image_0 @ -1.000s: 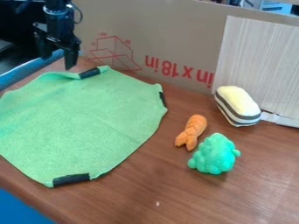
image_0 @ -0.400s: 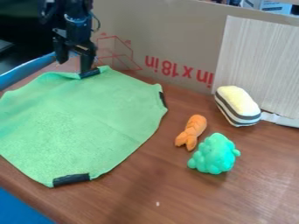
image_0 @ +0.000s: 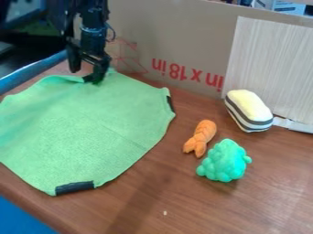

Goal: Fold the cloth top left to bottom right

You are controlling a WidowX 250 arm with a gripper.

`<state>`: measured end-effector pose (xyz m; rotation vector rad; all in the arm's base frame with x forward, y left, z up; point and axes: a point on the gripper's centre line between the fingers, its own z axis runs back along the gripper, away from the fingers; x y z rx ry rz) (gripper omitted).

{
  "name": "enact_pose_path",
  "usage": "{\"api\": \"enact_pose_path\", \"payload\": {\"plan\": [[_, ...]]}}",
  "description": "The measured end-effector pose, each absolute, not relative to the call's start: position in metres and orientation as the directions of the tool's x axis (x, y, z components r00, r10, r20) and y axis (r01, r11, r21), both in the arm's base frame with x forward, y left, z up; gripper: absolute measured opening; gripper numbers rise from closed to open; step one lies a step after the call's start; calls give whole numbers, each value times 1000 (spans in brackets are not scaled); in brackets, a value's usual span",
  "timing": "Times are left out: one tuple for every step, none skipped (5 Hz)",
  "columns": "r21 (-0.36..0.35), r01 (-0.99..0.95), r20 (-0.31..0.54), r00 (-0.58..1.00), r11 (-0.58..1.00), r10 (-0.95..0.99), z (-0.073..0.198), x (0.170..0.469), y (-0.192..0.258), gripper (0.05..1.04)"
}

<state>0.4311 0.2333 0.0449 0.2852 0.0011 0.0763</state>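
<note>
The black gripper [image_0: 85, 75] hangs over the far edge of the green cloth [image_0: 85, 128], at the upper left of the view. Its two fingers stand apart: one is over the black-taped corner at the cloth's far edge and covers most of that tape, the other hangs to the left, just beyond the edge. The cloth lies spread on the left of the table, with black tape at its right corner and its near corner.
Right of the cloth are an orange toy [image_0: 200, 138], a green lumpy toy [image_0: 224, 161] and a cream toy with dark stripes [image_0: 249, 111]. A cardboard wall [image_0: 183, 41] stands along the back. The table [image_0: 183, 205] ends at lower left.
The gripper has moved right and somewhat lower, from beside the taped far corner to over it. The cloth and toys have stayed in place.
</note>
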Motion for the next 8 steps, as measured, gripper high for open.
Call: {"api": "enact_pose_path", "payload": {"plan": [[293, -86, -4, 996, 952, 91, 42, 434, 233, 673], [285, -73, -12, 997, 956, 79, 39, 433, 231, 378], [245, -62, -20, 997, 967, 69, 41, 422, 223, 175], [232, -54, 19, 999, 971, 51, 68, 398, 214, 82], [249, -34, 71, 997, 968, 17, 92, 370, 200, 67], [286, -25, 130, 991, 958, -13, 111, 335, 182, 65], [353, 29, 164, 982, 935, -93, 117, 293, 149, 65], [437, 77, 178, 969, 896, -170, 105, 253, 122, 65]]}}
